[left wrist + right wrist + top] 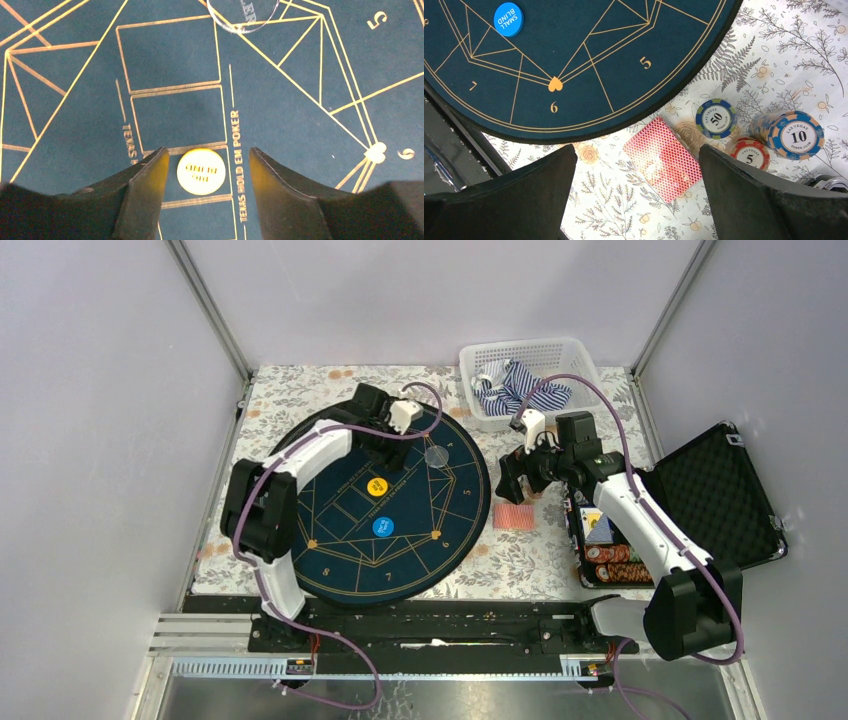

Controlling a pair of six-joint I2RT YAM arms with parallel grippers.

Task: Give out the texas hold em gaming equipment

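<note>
Left pincer (207,150) is hanging spread wide, pinching nothing, w/ the yellow disc (201,171) lying flat on the navy mat (170,50) btwn its fingers. A clear disc (242,15) is sitting farther out. Right pincer (636,147) is gaping too, empty, over the red-backed card deck (663,165) on the floral tabletop (774,50), just off the mat edge. Chips marked 50 (716,118) and 5 (750,152) plus a 10 stack (796,135) are standing beside it. The blue small-blind disc (508,19) is resting on the mat. Deck is looking thin, slick, prob. prone to fanning, so squeezing across its side edges seems best. Discs are looking light, rigid, low: rim grip.
</note>
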